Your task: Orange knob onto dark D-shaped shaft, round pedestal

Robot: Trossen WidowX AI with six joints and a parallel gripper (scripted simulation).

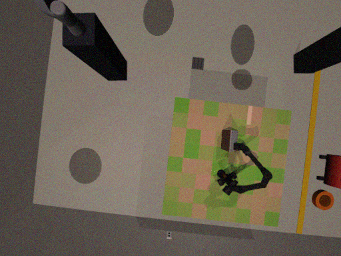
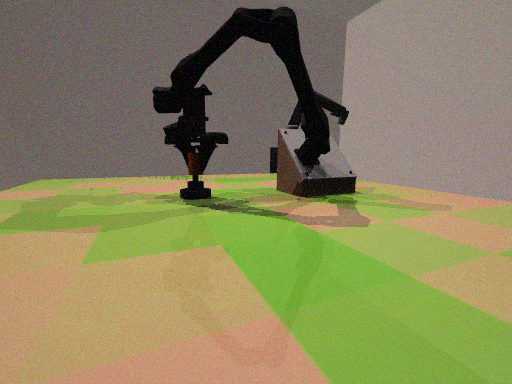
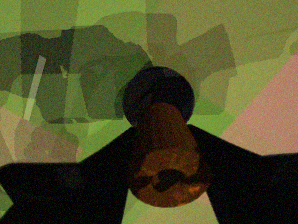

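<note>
The checkered surface (image 1: 192, 143) (image 2: 260, 300) (image 3: 270, 110) carries 1 round pedestal (image 2: 195, 193) (image 3: 131, 102).

Top view: high overhead, far off, facing down on pincer (image 1: 224, 175) (image 2: 195, 165) (image 3: 166, 165) and patchwork desk (image 1: 192, 143) (image 2: 150, 295) (image 3: 260, 107). Exterior view: low, nearer, facing level across desk toward pincer. Wrist view: close above pincer's tips, facing down. Top and exterior share whole arm (image 1: 256, 163) (image 2: 295, 55).

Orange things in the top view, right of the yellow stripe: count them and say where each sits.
1. The orange ring-shaped object sits just below the red object, near the right edge. More may lie outside the frame.
</note>
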